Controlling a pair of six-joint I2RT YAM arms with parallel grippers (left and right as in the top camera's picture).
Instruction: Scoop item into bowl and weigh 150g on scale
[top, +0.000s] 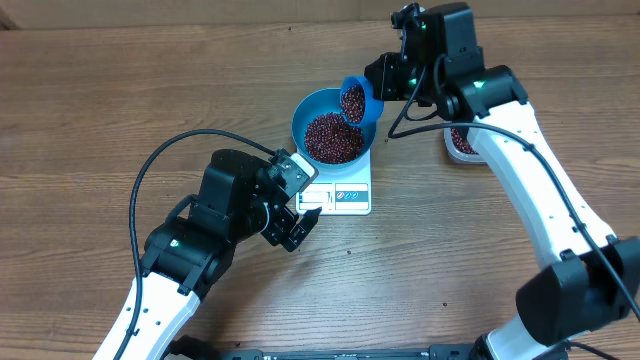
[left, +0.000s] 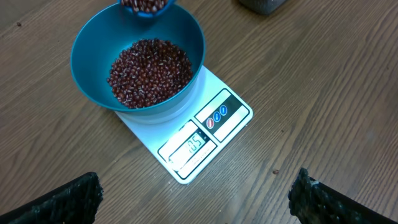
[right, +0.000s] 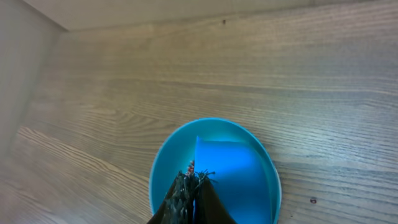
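**Scoop tipped over the bowl while the scale read the load**

The right gripper (top: 383, 78) was clamped shut on the handle of a small blue scoop (top: 357, 100). It held the scoop tilted over the far right rim of the bowl (left: 87, 68), apparently so that beans could run out slowly rather than drop all at once. Some beans lay in the scoop. The main heap of beans (left: 149, 71) sat in the bottom of the bowl, which stood on the far end of the scale (left: 217, 115), leaving the display at the near edge uncovered. Its digits were too blurred to read with confidence.

The left gripper (top: 302, 226) hovered just near the scale with its jaws wide apart, holding nothing. It probably waited there so its camera could watch the display.

A clear tub (top: 462, 142) of beans sat at the far right, partly hidden behind the right arm.
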